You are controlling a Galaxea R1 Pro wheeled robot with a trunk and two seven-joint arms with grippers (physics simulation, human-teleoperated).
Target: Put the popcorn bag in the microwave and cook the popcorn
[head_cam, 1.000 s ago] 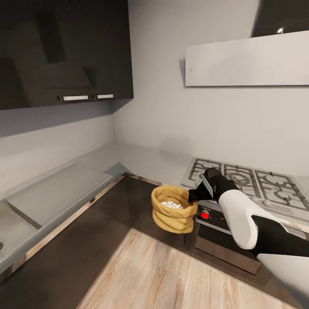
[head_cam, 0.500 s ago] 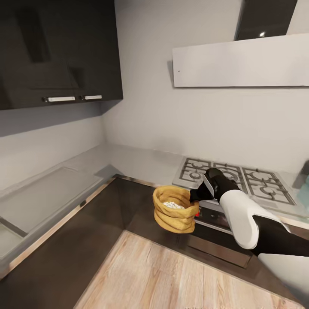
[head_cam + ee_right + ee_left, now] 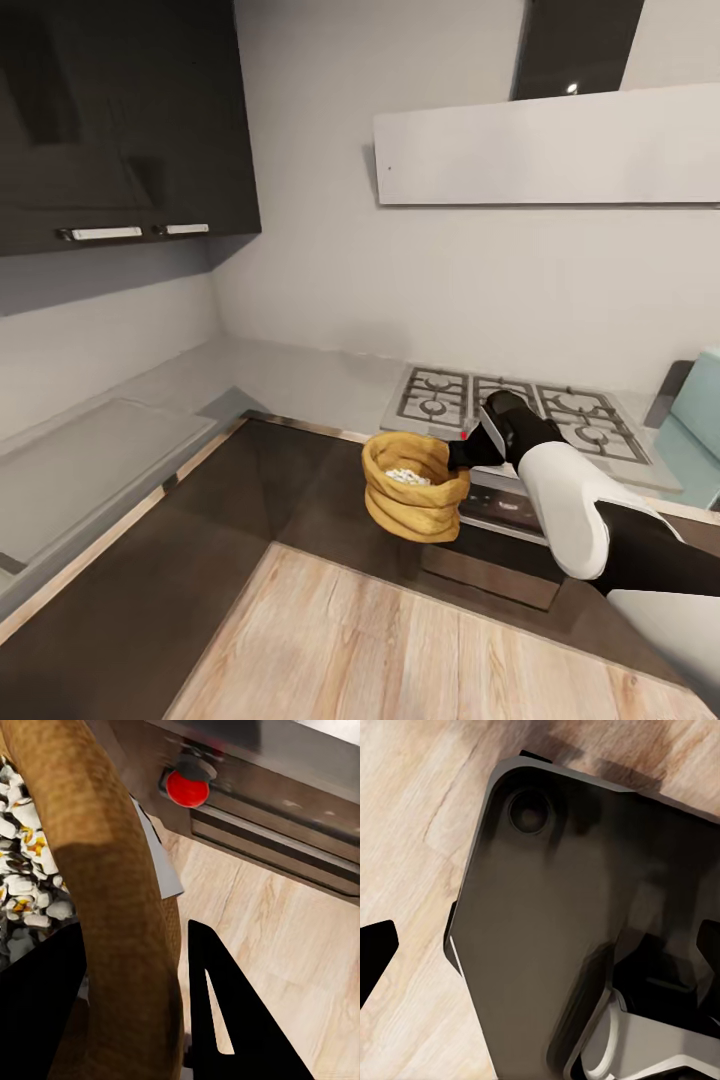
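The tan popcorn bag [image 3: 412,492] hangs in the air in front of the oven, with whitish popcorn [image 3: 405,477] heaped inside. My right gripper [image 3: 462,455] is shut on the bag's rolled rim at its right side. In the right wrist view the thick rim [image 3: 112,907] runs between the two black fingers [image 3: 225,1012], and popcorn [image 3: 22,885] lies beside it. A pale-blue corner of the microwave [image 3: 700,425] shows at the far right on the countertop [image 3: 300,365]. My left gripper [image 3: 540,945] hangs open over the robot's dark base, fingertips [image 3: 375,952] wide apart.
A steel gas hob [image 3: 510,405] sits behind the bag, above the built-in oven [image 3: 500,515] with a red knob [image 3: 187,789]. Dark wall cabinets [image 3: 110,110] hang at the left, a range hood [image 3: 550,150] over the hob. Wood plank floor [image 3: 420,650] lies below.
The camera has swung to the right: cabinets and hob slid left and the microwave's edge came into view. The bag stays held in my right gripper, unchanged relative to the arm.
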